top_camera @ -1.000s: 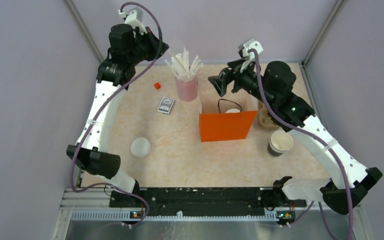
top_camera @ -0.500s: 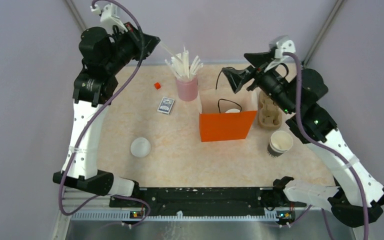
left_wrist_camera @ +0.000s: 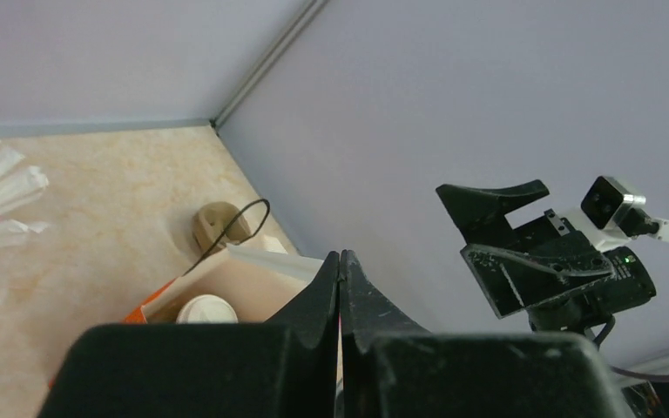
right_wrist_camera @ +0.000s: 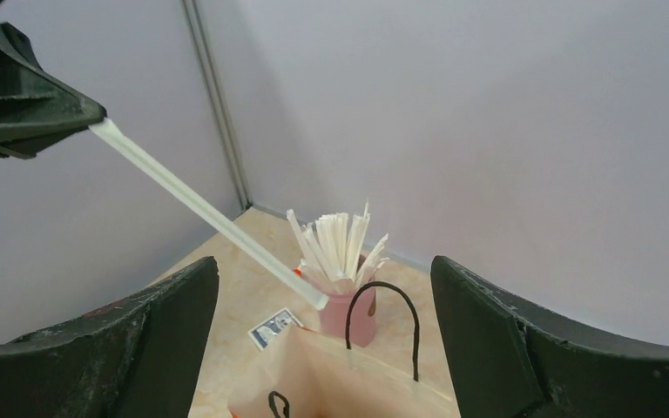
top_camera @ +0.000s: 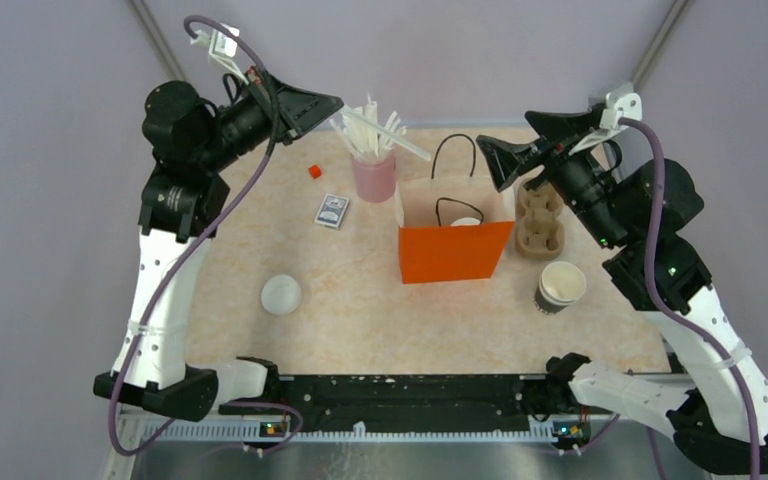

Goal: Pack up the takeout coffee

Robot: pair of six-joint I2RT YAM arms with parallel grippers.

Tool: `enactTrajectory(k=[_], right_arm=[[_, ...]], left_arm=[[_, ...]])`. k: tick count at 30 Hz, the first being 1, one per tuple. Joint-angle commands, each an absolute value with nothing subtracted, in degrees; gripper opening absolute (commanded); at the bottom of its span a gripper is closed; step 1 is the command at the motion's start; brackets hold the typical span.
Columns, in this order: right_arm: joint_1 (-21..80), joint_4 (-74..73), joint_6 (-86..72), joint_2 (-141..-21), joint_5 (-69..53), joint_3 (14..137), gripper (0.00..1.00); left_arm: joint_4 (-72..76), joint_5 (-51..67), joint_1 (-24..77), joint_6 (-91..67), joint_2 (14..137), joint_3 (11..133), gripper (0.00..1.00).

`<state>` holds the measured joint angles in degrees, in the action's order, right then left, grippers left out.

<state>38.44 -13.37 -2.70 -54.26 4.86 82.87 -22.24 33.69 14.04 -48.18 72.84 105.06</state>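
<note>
the takeout coffee point(top_camera: 465, 221) sits inside the open orange bag point(top_camera: 455, 255) at mid-table, only its white lid showing over the rim. above the far left of the table, the left gripper point(top_camera: 326, 102) is clamped tight on one end of a paper-wrapped straw point(top_camera: 415, 150), which slants down past the pink cup of straws point(top_camera: 373, 180) toward the bag. the right gripper point(top_camera: 520, 145) hangs in the air beside the bag's far right corner, jaws spread wide, holding nothing. a lidless cup point(top_camera: 560, 285) and a cardboard cup carrier point(top_camera: 540, 225) stand right of the bag; a loose white lid point(top_camera: 281, 294) lies well to its left.
</note>
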Motion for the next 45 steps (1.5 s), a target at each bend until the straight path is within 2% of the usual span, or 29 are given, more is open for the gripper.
enactTrajectory(k=[1,8,18,24,25,26,29,34,35,41,45], right_arm=[[37.96,-14.09,-3.47,-52.47,6.28,82.62,0.89],[37.97,-15.27,-2.8,-50.94,7.56,82.19,0.89],[37.97,-16.44,-1.87,-47.12,10.25,78.93,0.9],[37.96,-17.72,-1.45,-46.84,11.05,78.66,0.91],[37.97,-18.01,-1.55,-46.92,11.05,78.66,0.91],[37.97,-18.26,-1.77,-47.07,11.07,78.66,0.91],[37.97,-19.2,-2.23,-47.47,11.16,78.54,0.91],[37.96,-21.46,-4.74,-48.93,10.94,79.59,0.91],[37.97,-22.06,-5.53,-49.22,10.95,79.65,0.91],[37.96,-31.14,-14.57,-52.47,13.02,80.55,0.91],[37.89,-37.55,-18.72,-54.96,12.85,83.33,0.93]], left_arm=[[-13.38,39.69,14.68,-53.18,72.52,97.8,0.0],[-8.84,39.64,19.42,-53.36,76.27,94.05,0.0],[3.13,35.05,32.48,-56.99,84.92,90.82,0.0],[3.69,32.03,33.61,-53.86,85.88,84.47,0.0],[2.26,31.24,33.63,-51.8,85.93,84.21,0.07],[0.88,30.87,33.53,-50.3,86.07,84.05,0.18],[-2.87,31.62,32.99,-46.25,86.69,84.62,0.59],[-13.98,31.06,30.65,-39.48,87.16,91.73,0.95],[-16.39,30.75,30.08,-37.74,87.06,93.65,0.98],[-31.77,23.6,28.26,-28.0,85.6,106.57,0.99],[-36.36,18.34,28.28,-24.39,82.33,109.47,0.99]])
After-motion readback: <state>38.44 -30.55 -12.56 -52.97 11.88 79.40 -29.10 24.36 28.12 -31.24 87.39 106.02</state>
